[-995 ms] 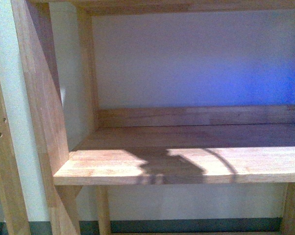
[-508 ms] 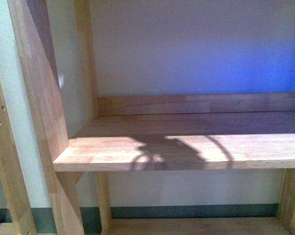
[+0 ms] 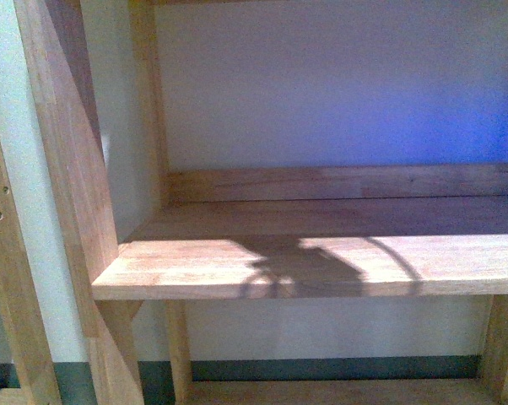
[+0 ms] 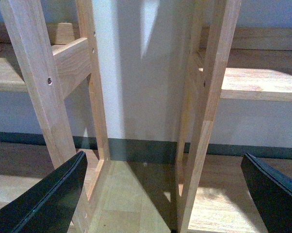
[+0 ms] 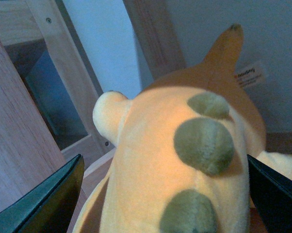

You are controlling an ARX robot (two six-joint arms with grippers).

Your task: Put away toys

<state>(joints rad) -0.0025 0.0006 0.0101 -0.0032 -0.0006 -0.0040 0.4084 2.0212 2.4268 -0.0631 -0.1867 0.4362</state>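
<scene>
Shelf (image 3: 321, 266) sits about as high as just before, right gripper (image 5: 160, 194) clasping plush (image 5: 185, 145), tag (image 5: 248, 75) unreadable, left gripper (image 4: 168, 194) agape

The left claw (image 4: 168, 194) hangs wide open before 2 wooden uprights (image 4: 211, 97) of shelving, pale wall (image 4: 141, 97) and dark baseboard (image 4: 141, 149) between them.

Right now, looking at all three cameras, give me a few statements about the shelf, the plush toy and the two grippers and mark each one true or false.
1. The plush toy sits between the right gripper fingers. True.
2. The left gripper holds a toy. False: it is open, with only the shelf frame beyond it.
3. The toy has green spots. True.
4. A toy already lies on the wooden shelf in the front view. False: only a shadow falls there.
</scene>
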